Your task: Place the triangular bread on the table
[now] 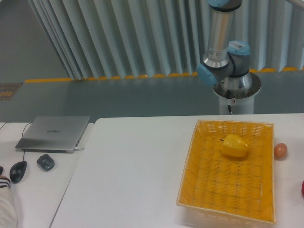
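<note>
Neither the bread nor the gripper shows in this view. The arm rises from its base behind the table and runs out of the top of the frame, so its end is outside the picture. Whether the hand is wide, narrow or clamped on something cannot be told.

On the table sits the basket, with only the pepper inside — lying near the middle of the far half. Just beside the basket's right wall, on the bare tabletop, rests a small orange-pink ball. A bit of something red pokes in at the right edge, too cut off to name. No orange-tan wedge lies on the table or in the basket.

As a judgement, the task is not finished: the bread is not on the table. Whether it is in the unseen gripper or elsewhere out of view cannot be told. What is left is at least the setting down on the white surface, which has plenty of room left of the basket.

On the adjoining desk at left lie a laptop and two dark mice.
</note>
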{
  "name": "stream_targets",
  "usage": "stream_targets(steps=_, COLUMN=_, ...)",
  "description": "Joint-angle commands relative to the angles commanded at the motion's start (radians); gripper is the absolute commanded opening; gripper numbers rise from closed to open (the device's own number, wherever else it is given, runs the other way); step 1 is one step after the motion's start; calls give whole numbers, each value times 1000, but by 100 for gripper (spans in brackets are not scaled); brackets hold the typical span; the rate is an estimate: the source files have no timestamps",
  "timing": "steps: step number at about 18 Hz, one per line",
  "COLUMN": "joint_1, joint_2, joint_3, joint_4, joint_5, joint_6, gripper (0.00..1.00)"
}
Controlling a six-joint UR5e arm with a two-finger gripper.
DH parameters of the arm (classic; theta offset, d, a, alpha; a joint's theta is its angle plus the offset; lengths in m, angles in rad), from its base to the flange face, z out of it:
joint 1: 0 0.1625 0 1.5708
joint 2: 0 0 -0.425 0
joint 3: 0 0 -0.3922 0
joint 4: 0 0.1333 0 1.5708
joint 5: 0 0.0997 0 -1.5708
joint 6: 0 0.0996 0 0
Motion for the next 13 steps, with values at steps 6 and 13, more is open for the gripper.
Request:
stream_targets(steps=6, joint_1=-86, joint_2=9, joint_3=15, joint_4=1, joint_5=45, joint_6=-37, gripper=100)
stream_targets(steps=13, joint_1=-172, joint_2=-50, joint_3=46, joint_4=6, joint_5=80, joint_6=-175, gripper=100)
